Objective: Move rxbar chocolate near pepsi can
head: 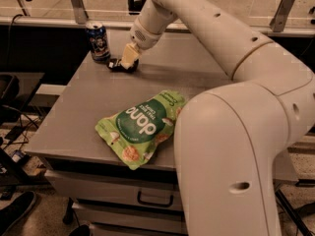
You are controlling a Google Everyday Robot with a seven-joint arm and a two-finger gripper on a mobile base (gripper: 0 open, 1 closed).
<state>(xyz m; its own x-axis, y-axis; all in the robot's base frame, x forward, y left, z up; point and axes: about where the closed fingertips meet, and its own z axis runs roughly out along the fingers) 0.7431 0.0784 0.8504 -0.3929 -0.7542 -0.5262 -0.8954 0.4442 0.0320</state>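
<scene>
The pepsi can (97, 41) stands upright at the far left corner of the grey table (74, 112). The rxbar chocolate (119, 66), a small black wrapper, lies on the table just right of the can, no visible gap between them. My gripper (127, 58) is down at the bar with its pale fingers over the bar's right part, hiding some of it. My large white arm reaches in from the right foreground.
A large green snack bag (140, 127) lies in the middle front of the table. A drawer with a handle (155, 200) sits under the table's front edge. A railing and window run behind the table.
</scene>
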